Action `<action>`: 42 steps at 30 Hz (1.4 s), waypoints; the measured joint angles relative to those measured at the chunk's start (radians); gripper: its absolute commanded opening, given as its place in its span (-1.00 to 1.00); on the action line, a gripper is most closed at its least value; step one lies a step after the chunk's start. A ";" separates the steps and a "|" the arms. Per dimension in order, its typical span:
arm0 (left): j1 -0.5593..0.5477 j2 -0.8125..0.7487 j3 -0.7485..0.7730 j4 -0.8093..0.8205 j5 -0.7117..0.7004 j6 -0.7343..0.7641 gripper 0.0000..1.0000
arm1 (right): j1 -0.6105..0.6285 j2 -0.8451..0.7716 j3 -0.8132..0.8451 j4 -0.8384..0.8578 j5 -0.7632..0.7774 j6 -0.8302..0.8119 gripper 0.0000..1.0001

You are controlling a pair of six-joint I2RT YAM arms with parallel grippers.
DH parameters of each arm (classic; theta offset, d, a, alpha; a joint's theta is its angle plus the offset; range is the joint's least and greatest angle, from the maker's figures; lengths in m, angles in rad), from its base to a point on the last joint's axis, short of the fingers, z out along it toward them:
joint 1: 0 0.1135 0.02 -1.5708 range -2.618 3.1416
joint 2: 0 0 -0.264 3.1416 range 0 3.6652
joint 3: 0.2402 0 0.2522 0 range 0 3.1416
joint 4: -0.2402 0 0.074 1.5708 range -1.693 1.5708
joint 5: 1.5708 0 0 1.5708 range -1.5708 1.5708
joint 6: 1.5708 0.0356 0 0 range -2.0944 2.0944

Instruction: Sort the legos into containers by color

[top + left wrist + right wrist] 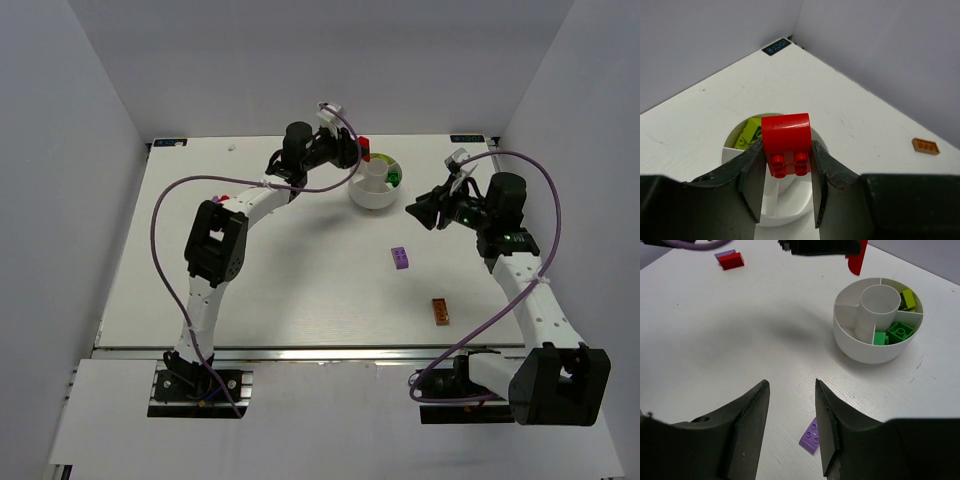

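Left gripper (787, 150) clamps a red brick (786, 131) by its flat sides, dish (732, 152) beneath — probably light, stiff, slick; right gripper (791, 390) gapes, empty.

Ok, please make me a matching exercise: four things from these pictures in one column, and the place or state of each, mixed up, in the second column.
Column one
1. curved red brick
2. orange brick
3. dark green brick
4. right fingers

Column two
A. in a wedge of the white dish
B. open, holding nothing
C. lying alone on the table
D. gripped by the left fingers, over the dish

Pairs: 1-D, 2-C, 3-A, 4-B
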 measured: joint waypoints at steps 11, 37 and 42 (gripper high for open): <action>0.032 0.092 0.027 -0.023 0.076 0.116 -1.00 | -0.010 -0.019 0.000 0.001 0.011 -0.005 -0.04; 0.043 0.225 0.156 -0.093 0.142 0.172 -0.42 | -0.013 -0.019 0.000 -0.001 0.026 -0.004 -0.01; 0.043 0.225 0.156 -0.103 0.143 0.182 0.08 | -0.013 -0.019 0.000 -0.001 0.026 -0.004 0.00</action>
